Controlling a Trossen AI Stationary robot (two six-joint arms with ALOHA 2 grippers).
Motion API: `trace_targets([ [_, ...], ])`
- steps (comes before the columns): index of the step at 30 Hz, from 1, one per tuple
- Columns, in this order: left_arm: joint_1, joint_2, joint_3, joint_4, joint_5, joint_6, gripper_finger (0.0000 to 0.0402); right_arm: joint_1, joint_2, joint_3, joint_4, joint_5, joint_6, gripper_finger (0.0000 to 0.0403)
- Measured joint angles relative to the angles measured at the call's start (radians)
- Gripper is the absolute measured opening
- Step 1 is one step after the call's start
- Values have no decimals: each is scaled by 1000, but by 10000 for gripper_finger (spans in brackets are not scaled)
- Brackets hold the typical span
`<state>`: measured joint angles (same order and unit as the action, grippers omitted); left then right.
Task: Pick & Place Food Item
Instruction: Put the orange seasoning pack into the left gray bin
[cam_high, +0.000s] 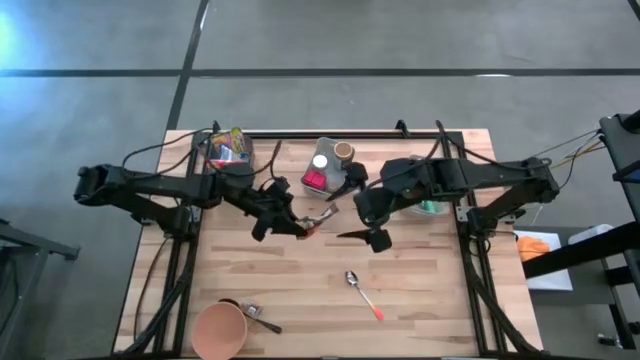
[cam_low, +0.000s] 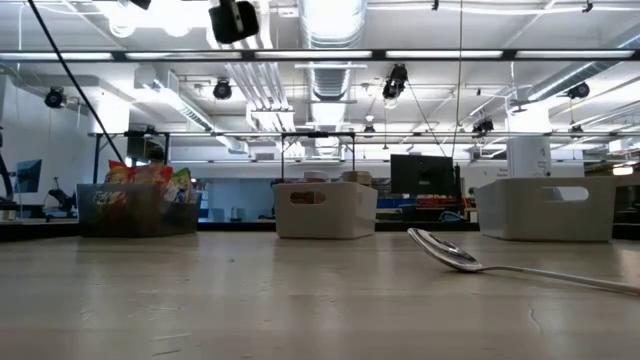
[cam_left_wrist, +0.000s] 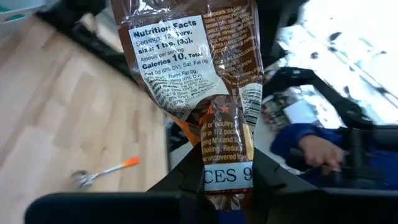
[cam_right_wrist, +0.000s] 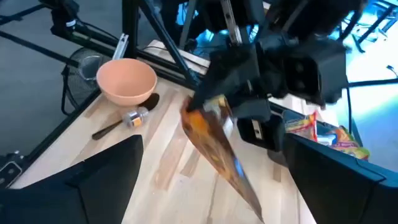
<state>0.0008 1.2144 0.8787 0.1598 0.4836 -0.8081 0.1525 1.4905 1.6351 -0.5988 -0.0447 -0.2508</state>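
Note:
A brown seasoning packet (cam_left_wrist: 196, 68) with a nutrition label is in the air over the middle of the table, with my left gripper (cam_high: 303, 225) shut on it. In the right wrist view the packet (cam_right_wrist: 217, 146) hangs slanting below that gripper. My right gripper (cam_high: 372, 236) is just right of it, raised and open, with nothing between its fingers. A metal spoon (cam_high: 362, 292) with an orange handle tip lies on the table nearer the front. My left gripper pinches one narrow end of the packet (cam_left_wrist: 227, 163) between its two fingers, coming nearly level from the table's left. The rest of the packet reaches out past the fingertips and sags downward, lifted clear of the table.
At the far edge stand a bin of colourful snack bags (cam_high: 228, 150), a white bin (cam_high: 330, 168) with small items, and another bin partly under the right arm. A pink bowl (cam_high: 218, 330) and a small utensil (cam_high: 258, 316) sit at the near left corner.

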Motion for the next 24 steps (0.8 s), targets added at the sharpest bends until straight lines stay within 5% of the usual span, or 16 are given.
trace_targets([
  [6, 0, 0, 0, 154, 68, 0, 62, 0, 4, 11, 10, 29, 3, 380],
  [20, 2, 0, 0, 165, 78, 19, 62, 0, 4, 13, 73, 31, 34, 379],
  [24, 2, 0, 0, 188, 84, 26, 62, 0, 4, 13, 95, 33, 33, 351],
])
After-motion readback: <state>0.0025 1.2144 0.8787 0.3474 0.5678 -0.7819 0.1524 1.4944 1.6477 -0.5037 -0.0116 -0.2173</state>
